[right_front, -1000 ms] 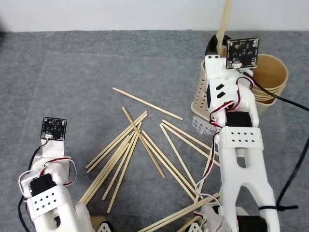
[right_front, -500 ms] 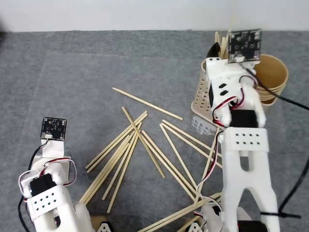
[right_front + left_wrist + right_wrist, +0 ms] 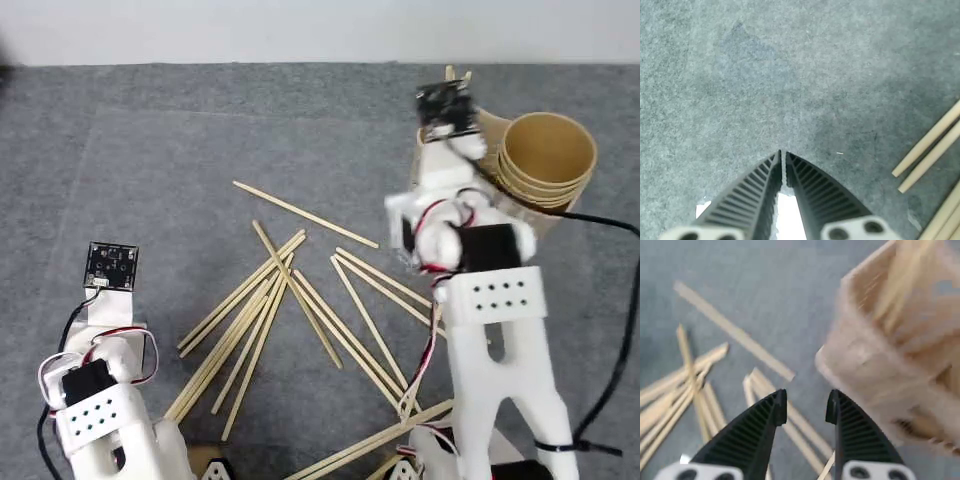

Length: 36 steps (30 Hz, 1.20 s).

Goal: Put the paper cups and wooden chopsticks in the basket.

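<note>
Left end effector [image 3: 782, 156] has its fingers pressed together, holding nothing, close over the grey table [image 3: 790, 60]. Loose wooden chopsticks [image 3: 280, 265] lie between it and the right end effector [image 3: 805, 405], which is narrowly open and empty. Just beside that one stands the basket [image 3: 880, 355], with stacked paper cups [image 3: 548, 160] at its far side.

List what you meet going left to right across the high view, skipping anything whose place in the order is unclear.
Left arm → loose chopsticks → right arm → stack of paper cups.
</note>
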Motion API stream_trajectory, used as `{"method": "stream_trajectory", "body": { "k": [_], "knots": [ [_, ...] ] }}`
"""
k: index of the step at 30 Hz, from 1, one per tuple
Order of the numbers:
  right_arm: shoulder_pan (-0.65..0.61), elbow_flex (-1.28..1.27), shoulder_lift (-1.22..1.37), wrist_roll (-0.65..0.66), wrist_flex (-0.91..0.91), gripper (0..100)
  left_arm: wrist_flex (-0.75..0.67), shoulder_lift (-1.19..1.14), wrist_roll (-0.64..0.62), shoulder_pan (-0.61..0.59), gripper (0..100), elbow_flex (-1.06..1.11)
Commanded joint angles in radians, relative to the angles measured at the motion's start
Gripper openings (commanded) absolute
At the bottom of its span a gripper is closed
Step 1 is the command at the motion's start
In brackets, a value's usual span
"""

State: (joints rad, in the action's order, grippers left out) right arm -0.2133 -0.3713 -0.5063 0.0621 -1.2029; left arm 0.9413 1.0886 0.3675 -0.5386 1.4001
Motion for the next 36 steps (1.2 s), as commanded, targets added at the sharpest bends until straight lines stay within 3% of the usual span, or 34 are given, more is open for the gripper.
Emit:
{"method": "stream_trajectory", "body": {
  "k": [1,6,18,27,36],
  "knots": [
    [-0.081,-0.046,-0.045,-0.005,-0.079,14.9,-0.026,0.018,0.006,-0.002,2,-0.005],
    [-0.191,-0.222,-0.047,-0.008,-0.131,27.6,-0.026,0.018,0.006,-0.002,2,-0.005],
    [-0.414,-0.557,-0.045,-0.005,0.097,28.1,-0.061,0.018,0.006,0.000,2,0.015],
    [-0.446,-0.559,-0.033,0.040,0.104,28.0,-0.061,0.018,0.006,0.000,2,0.016],
    [-0.441,-0.551,0.189,0.044,0.239,28.0,-0.061,0.018,0.006,0.000,2,0.016]
  ]
}}
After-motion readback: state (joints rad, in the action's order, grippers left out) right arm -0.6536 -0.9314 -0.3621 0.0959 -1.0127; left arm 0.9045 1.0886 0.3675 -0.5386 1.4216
